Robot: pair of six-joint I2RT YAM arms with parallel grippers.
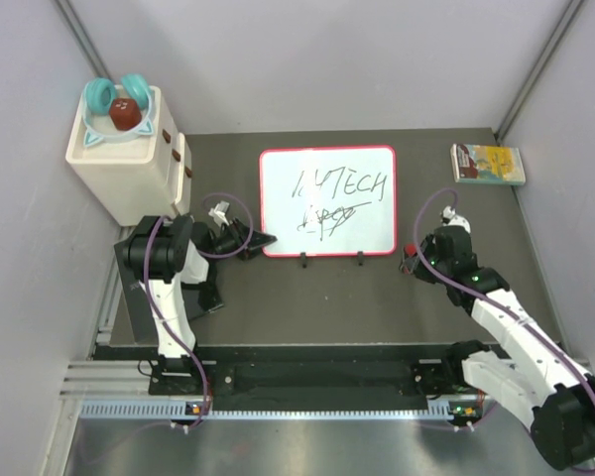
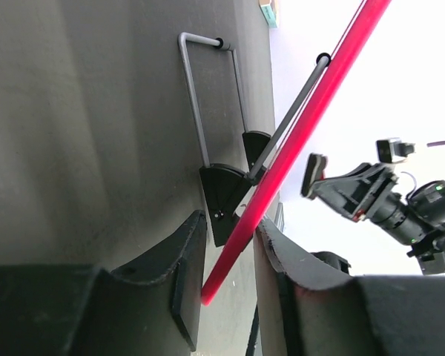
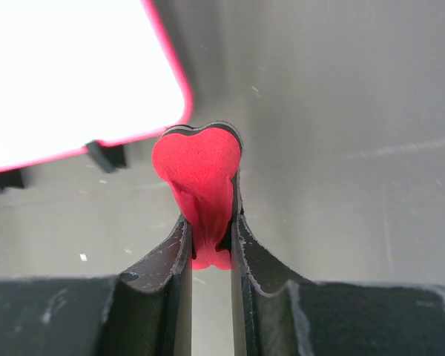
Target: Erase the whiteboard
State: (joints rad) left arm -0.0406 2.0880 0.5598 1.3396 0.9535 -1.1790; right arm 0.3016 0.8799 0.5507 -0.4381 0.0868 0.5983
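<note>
Whiteboard (image 1: 327, 159) sits mid-table with the marker writing (image 1: 339, 186) all there, and your right gripper (image 3: 208, 222) is clamped on a red heart-shaped foam eraser (image 3: 198, 167) just off the board's near right corner. Left gripper (image 2: 228, 252) straddles the red rim (image 2: 297, 141) at the near left corner, can't tell if it's actually pinching, so I'd firm that up first. Then wipe the lettering in light overlapping passes so the board doesn't skate.

Bright, even light; soft shadows.
The whiteboard (image 3: 74, 74) glares to blank white ahead and left of the right gripper (image 3: 210, 222).
</note>
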